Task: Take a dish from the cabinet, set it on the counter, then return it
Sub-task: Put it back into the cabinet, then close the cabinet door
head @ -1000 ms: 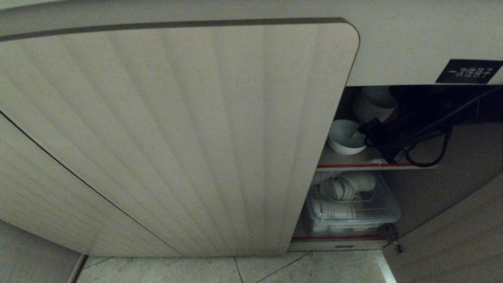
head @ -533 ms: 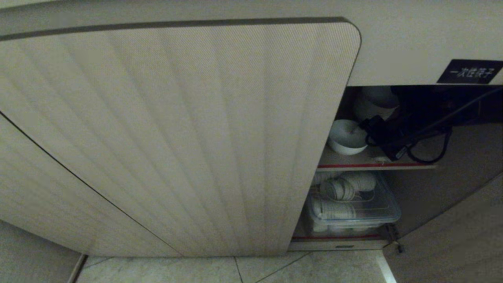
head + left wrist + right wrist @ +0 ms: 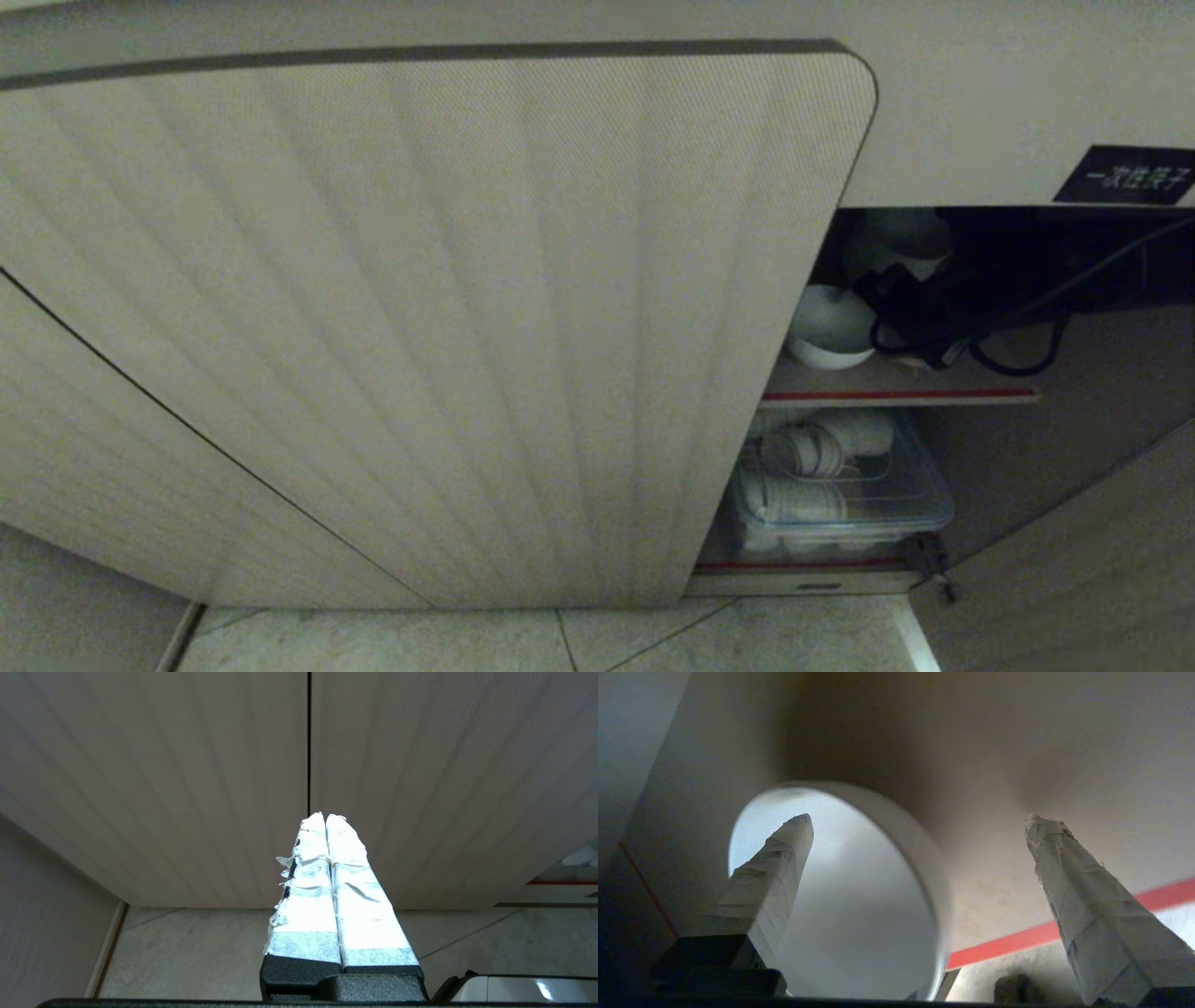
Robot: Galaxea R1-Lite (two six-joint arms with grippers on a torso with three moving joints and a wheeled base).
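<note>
Setting: cabinet [image 3: 448, 308], ribbed door ajar, tiled floor [image 3: 653, 639] below.
Dish: dish [image 3: 829, 327] upright on the red-edged upper shelf [image 3: 896, 394], at the opening's left side.
Right gripper: right gripper [image 3: 920, 821] inside the cabinet, fingers spread wide; one finger [image 3: 775, 868] over the bowl's mouth, the other outside its rim (contact unclear).
Left gripper: left gripper [image 3: 326, 816] parked facing the closed doors, fingers pressed together.
Lower shelf: clear container [image 3: 840, 495] at 6 o'clock from the dish.
</note>
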